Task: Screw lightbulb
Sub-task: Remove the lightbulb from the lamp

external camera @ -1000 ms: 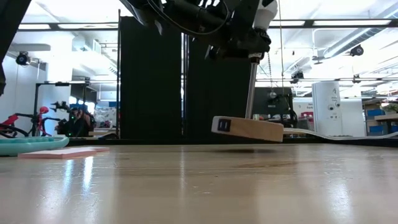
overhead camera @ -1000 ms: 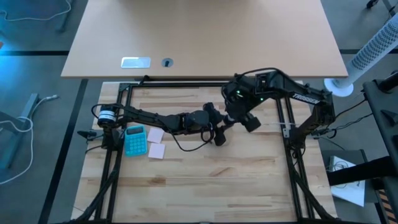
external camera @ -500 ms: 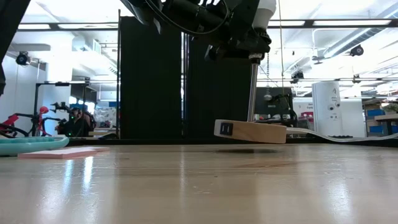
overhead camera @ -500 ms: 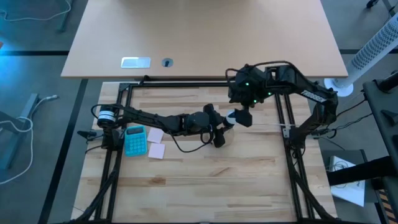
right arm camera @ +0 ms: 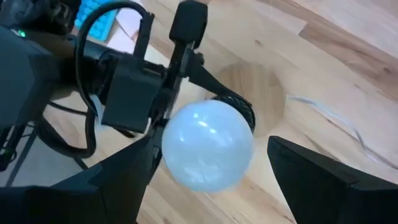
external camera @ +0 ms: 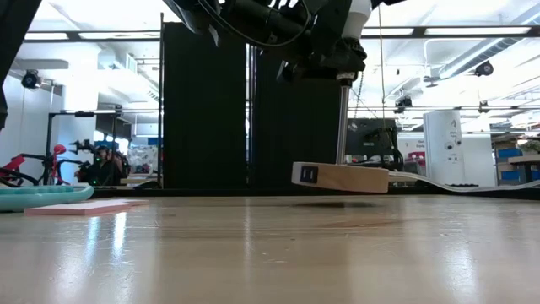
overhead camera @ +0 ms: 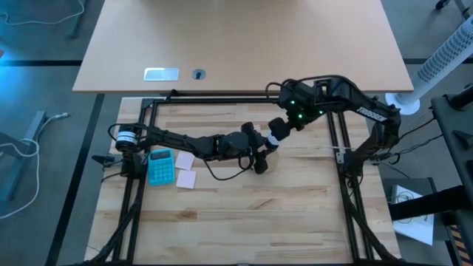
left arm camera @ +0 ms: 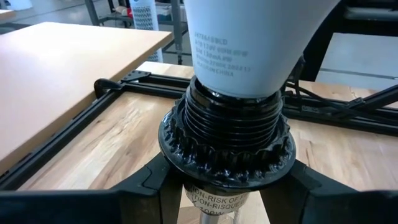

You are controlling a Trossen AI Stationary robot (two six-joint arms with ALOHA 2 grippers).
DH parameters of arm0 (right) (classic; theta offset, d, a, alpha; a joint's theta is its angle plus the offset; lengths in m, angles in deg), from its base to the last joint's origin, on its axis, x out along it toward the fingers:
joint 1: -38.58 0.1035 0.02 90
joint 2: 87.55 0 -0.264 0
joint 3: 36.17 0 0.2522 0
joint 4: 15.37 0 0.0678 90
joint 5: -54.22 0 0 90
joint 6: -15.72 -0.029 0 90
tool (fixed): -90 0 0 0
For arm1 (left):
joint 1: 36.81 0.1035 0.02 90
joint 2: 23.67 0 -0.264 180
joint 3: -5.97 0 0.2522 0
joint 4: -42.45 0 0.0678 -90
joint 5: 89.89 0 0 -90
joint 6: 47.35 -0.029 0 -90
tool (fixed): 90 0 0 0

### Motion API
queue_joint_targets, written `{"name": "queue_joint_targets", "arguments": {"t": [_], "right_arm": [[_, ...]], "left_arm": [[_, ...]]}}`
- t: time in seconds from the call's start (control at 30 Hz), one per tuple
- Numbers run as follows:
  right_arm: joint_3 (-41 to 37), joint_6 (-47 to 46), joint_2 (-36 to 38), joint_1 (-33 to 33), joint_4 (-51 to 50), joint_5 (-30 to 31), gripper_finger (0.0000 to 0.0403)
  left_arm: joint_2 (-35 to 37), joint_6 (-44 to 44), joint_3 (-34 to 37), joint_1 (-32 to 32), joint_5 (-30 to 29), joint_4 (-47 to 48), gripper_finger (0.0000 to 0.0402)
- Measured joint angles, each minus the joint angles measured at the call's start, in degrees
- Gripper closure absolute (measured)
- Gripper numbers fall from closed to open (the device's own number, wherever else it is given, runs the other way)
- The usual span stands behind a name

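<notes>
Right hand [right arm camera: 205, 186] now off lightbulb [right arm camera: 207, 147]

We note even overhead lighting; bright ceiling strips throw streaky glare on the pale wooden tabletop [external camera: 270, 253], blurred nearest the lens. Beside the round white lightbulb [right arm camera: 207, 146], which is unlit, our right-wrist foreground is defocused.

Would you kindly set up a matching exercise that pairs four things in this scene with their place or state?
1 lightbulb
2 left pincer
3 right pincer
4 calculator

A teal, beside the pink notes
B open, fingers either side of the lightbulb
C seated in the black socket
D shut on the black socket

Pairs: 1-C, 2-D, 3-B, 4-A
</notes>
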Motion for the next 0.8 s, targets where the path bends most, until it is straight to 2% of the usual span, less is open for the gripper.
{"name": "queue_joint_targets", "arguments": {"t": [0.2, 0.43, 0.8], "right_arm": [[-0.1, -4.7, -0.1, 0.1, 0.1, 0.0, 0.0091], [-0.6, -4.0, -1.3, 0.2, 0.0, 2.5, 0.0096], [-0.7, -4.3, -3.5, 0.2, 0.1, 1.6, 0.0110]], "left_arm": [[0.0, 0.6, 0.0, 0.0, -0.6, 0.0, 0.0242], [0.0, 0.3, 0.0, 0.1, -1.1, -0.2, 0.0242], [-0.1, 0.2, 0.0, 0.0, -1.4, -0.3, 0.0242]]}}
